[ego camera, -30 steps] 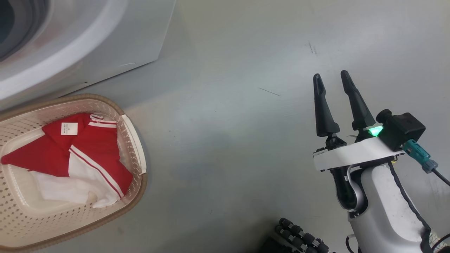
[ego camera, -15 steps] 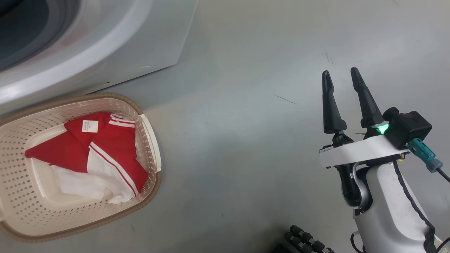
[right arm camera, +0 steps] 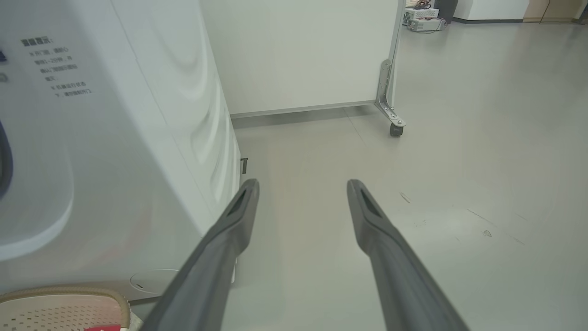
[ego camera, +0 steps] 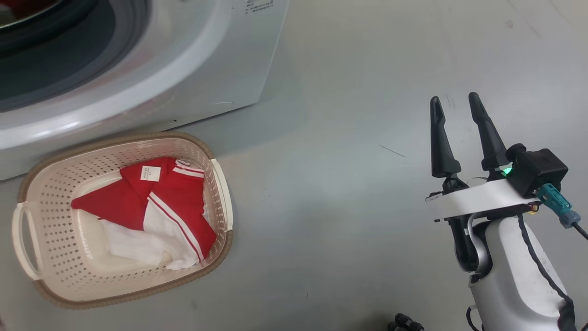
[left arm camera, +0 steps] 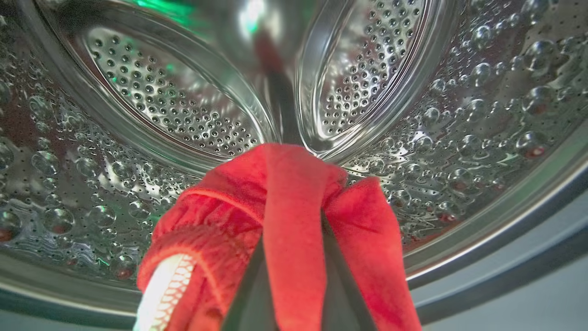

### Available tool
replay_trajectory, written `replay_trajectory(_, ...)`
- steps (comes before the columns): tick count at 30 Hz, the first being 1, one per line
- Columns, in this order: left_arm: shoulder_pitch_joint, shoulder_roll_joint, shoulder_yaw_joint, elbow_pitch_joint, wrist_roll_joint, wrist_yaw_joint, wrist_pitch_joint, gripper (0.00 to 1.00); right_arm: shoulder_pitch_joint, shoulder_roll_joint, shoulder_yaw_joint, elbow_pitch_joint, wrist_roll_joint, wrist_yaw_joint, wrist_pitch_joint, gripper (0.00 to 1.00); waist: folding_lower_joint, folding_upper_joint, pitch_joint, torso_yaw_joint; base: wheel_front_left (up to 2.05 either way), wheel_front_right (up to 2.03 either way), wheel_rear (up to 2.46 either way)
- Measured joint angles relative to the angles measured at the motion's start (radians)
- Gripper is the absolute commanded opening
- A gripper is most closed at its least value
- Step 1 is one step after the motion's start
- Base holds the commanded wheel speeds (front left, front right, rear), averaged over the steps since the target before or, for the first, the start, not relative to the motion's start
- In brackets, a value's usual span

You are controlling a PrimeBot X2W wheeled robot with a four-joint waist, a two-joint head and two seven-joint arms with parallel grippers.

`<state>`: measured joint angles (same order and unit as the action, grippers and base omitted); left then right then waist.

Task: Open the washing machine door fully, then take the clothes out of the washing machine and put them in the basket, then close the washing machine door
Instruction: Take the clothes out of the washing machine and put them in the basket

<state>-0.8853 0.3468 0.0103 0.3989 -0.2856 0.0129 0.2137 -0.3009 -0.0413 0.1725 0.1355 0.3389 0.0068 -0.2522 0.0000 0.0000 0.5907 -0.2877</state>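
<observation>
The white washing machine [ego camera: 206, 59] stands at the upper left with its grey-ringed opening [ego camera: 55, 69] uncovered; the washing machine door is out of view. Inside the perforated steel drum [left arm camera: 174, 110], my left gripper [left arm camera: 294, 230] is shut on a red garment [left arm camera: 294, 197] that drapes over its fingers and hides the tips. On the floor before the machine, the cream basket [ego camera: 115, 139] holds a red and white garment [ego camera: 170, 202]. My right gripper [ego camera: 454, 97] hangs open and empty over bare floor, right of the basket. It [right arm camera: 302, 184] points past the machine's side [right arm camera: 115, 138].
A white partition panel on a caster [right arm camera: 395, 128] stands behind the machine. Grey floor [ego camera: 330, 193] stretches between the basket and my right arm. The basket's corner [right arm camera: 59, 299] sits close to the machine's base. Dark ribbed parts [ego camera: 404, 324] show at the bottom edge.
The head camera has swung, so the machine and basket sit further right and lower in the picture. More of the drum opening and the whole basket show. The right gripper stays open.
</observation>
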Motion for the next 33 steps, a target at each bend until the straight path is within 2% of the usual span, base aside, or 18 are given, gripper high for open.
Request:
replay_trajectory(9,0.172,-0.102,-0.008,-0.047,-0.017,0.009,-0.163,0.0,0.045,-0.024,-0.027,0.012,-0.034,0.0,0.0,1.0,0.0,0.0,-0.074,0.049,0.0,0.0,0.0)
replay_trajectory(16,0.308,-0.146,-0.018,-0.098,-0.021,0.021,-0.271,0.0,0.088,-0.033,-0.04,0.021,-0.045,0.0,0.0,1.0,0.0,0.0,-0.151,0.095,0.0,0.0,0.0)
replay_trajectory(33,0.579,-0.217,-0.122,-0.231,0.016,0.032,-0.35,0.0,0.179,-0.048,-0.038,0.025,-0.07,0.001,0.0,1.0,-0.0001,0.0,-0.294,0.188,0.0,0.0,0.0)
